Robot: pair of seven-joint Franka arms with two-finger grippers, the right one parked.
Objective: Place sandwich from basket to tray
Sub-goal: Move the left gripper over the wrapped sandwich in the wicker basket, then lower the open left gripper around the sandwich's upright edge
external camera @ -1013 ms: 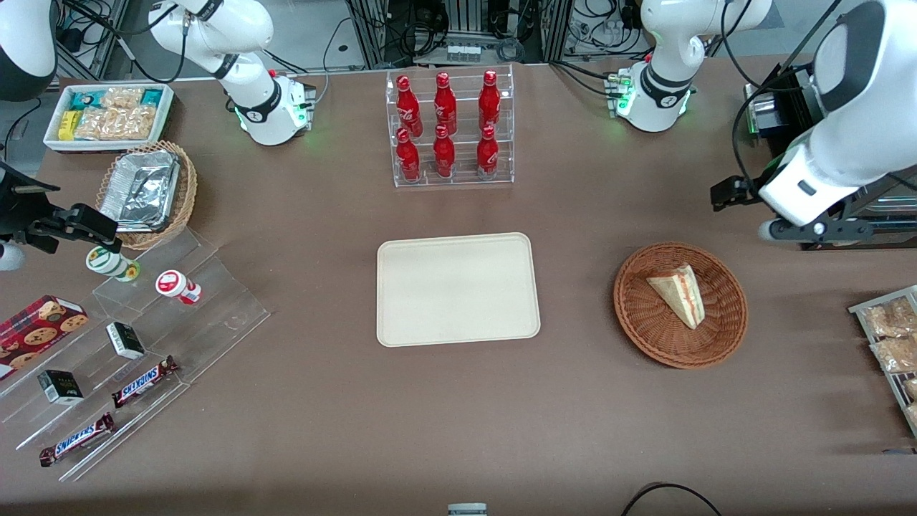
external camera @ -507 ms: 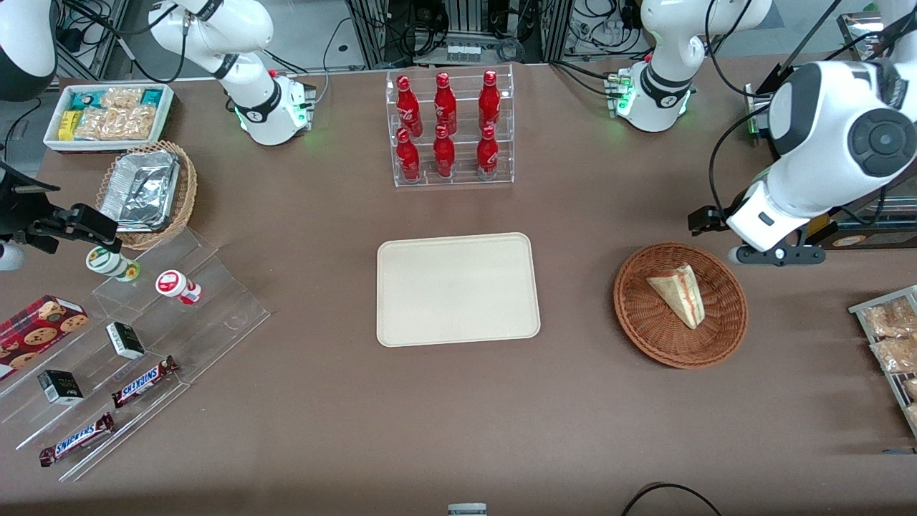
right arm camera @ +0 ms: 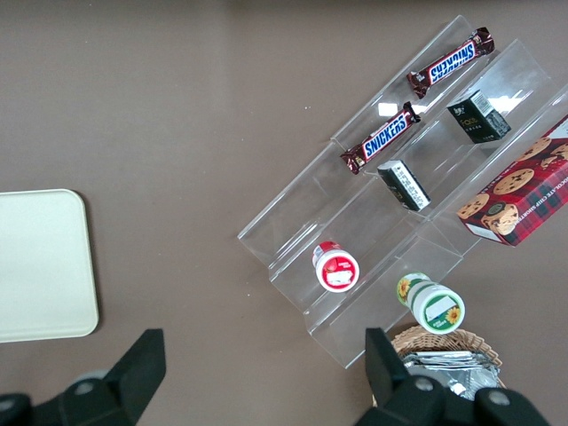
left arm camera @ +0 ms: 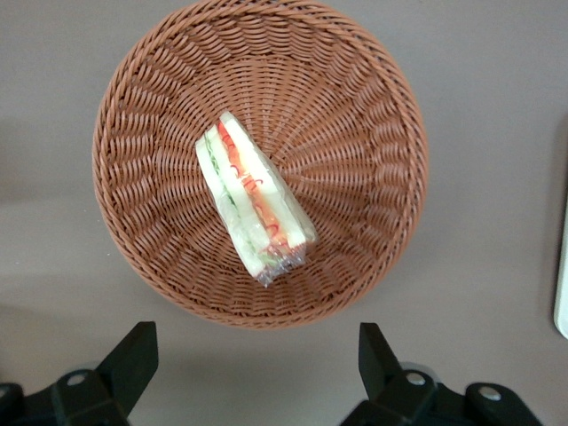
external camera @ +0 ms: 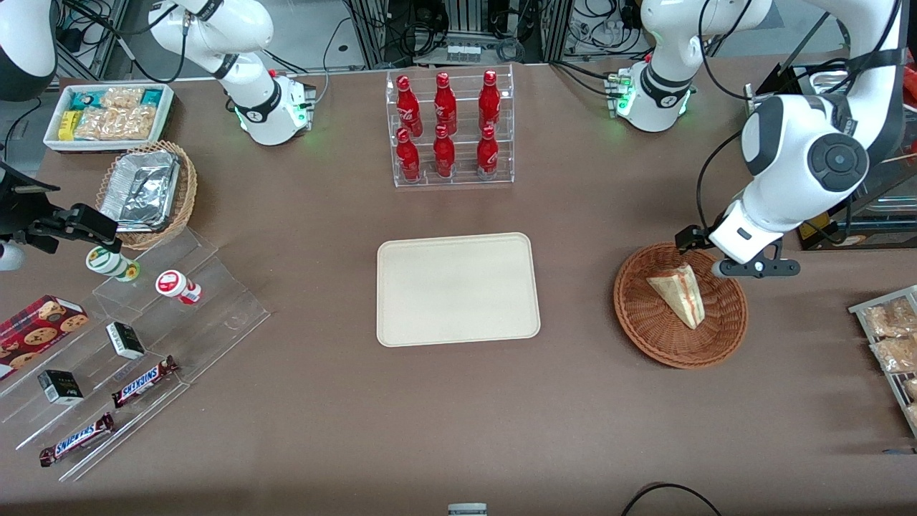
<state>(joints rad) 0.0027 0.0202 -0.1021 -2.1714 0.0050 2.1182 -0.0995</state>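
Note:
The sandwich [external camera: 679,292] [left arm camera: 253,200], a pale wedge with red and green filling on its cut edge, lies in the reddish-brown wicker basket [external camera: 645,337] [left arm camera: 355,106]. My left gripper [external camera: 727,252] [left arm camera: 256,355] hangs above the basket's rim, farther from the front camera than the sandwich. It is open wide, with nothing between its dark fingers [left arm camera: 133,355]. The cream tray [external camera: 457,289] [right arm camera: 40,266] lies flat beside the basket, toward the parked arm's end, with nothing on it.
A clear rack of red bottles [external camera: 448,129] stands farther from the camera than the tray. Snack packets [external camera: 892,337] lie at the working arm's end. An acrylic stand of snacks [external camera: 129,337], a foil-tray basket [external camera: 147,190] and a white bin [external camera: 107,115] sit at the parked arm's end.
My left arm has swung in from the working arm's end of the table, and its gripper has come over the basket's rim. The sandwich, basket and tray have not moved.

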